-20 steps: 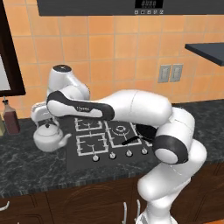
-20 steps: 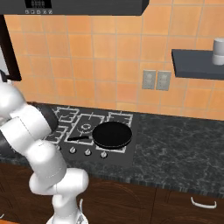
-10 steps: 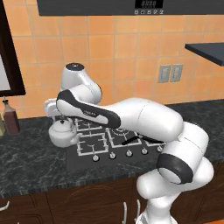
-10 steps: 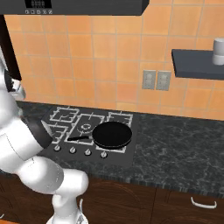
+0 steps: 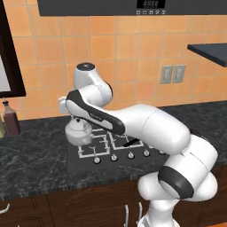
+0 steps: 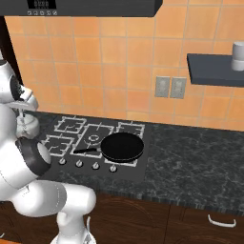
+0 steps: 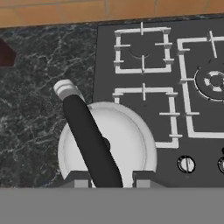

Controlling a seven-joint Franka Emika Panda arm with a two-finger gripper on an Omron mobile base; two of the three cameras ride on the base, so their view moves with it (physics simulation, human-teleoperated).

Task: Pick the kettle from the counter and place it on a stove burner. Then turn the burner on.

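Over the cooktop's [image 7: 201, 131] left edge, squat silvery-white kettle [image 7: 124, 140], black-gripped handle clamped in end effector [image 7: 111, 177].

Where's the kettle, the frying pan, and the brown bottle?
kettle [image 7: 124, 140], hand view, on its round lid.
frying pan [image 6: 122, 146], right base view, middle of the black pan.
brown bottle [image 5: 11, 122], left base view, on its body.

Flat, even rendered light fills all three views, with no glare and only faint shadows. The white arm [image 5: 146, 128] shades softly to grey underneath. The orange tiles [image 6: 119, 62] look evenly bright. Edges stay straight; textures look slightly soft and low-resolution throughout.
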